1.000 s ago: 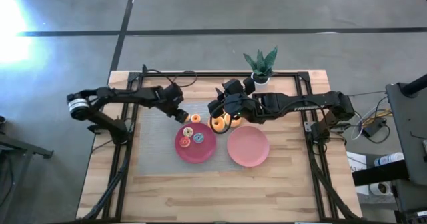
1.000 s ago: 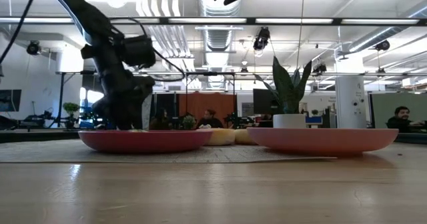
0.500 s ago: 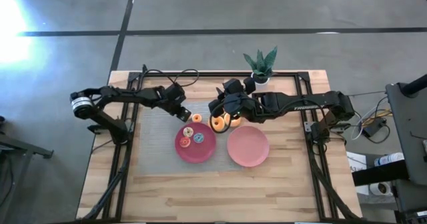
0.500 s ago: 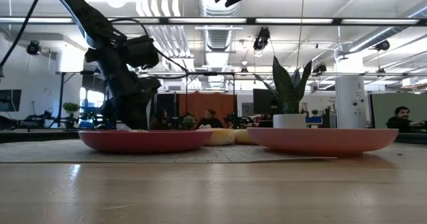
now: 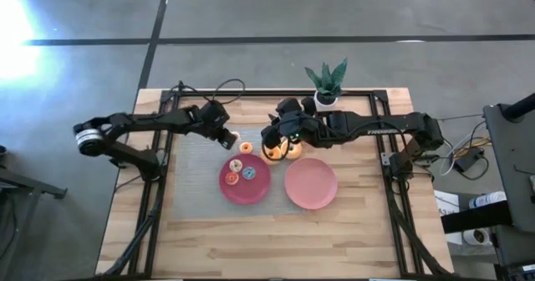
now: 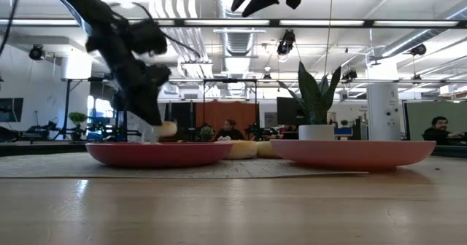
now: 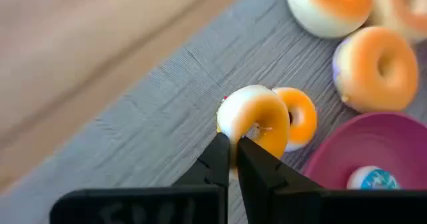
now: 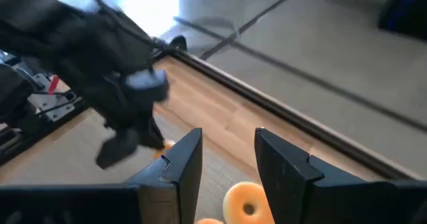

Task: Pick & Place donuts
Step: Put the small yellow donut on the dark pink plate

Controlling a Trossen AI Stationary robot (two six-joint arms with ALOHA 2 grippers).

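My left gripper (image 7: 232,143) is shut on a small donut (image 7: 257,114), orange with whitish icing, above the grey mat (image 5: 194,160) just beyond the magenta plate (image 5: 244,181). A smaller orange donut (image 7: 298,117) lies on the mat in front of it and to its right. The magenta plate holds three small donuts (image 5: 240,171). More donuts (image 5: 277,152) lie in a cluster on the mat. My right gripper (image 8: 228,159) hovers open high above that cluster, one donut (image 8: 245,201) showing below its fingers. The pink plate (image 5: 310,183) is bare. My left gripper pinches the donut's ring at its near edge (image 7: 241,132) between its two fingertips. The fingers (image 6: 149,117) slant down from the table's left. The donut (image 6: 166,129) hangs at their ends, lifted clear of the mat.
A potted plant (image 5: 326,82) stands at the table's far edge behind my right arm. Black frame rails (image 5: 159,189) run along the table's left and right sides. Bare wood (image 5: 267,239) lies toward the near edge. People sit in the room beyond the table.
My left gripper has shut on the small whitish-iced donut and risen a little, tipping and drawing back toward the table's far left. The donut has come up off the mat with it.
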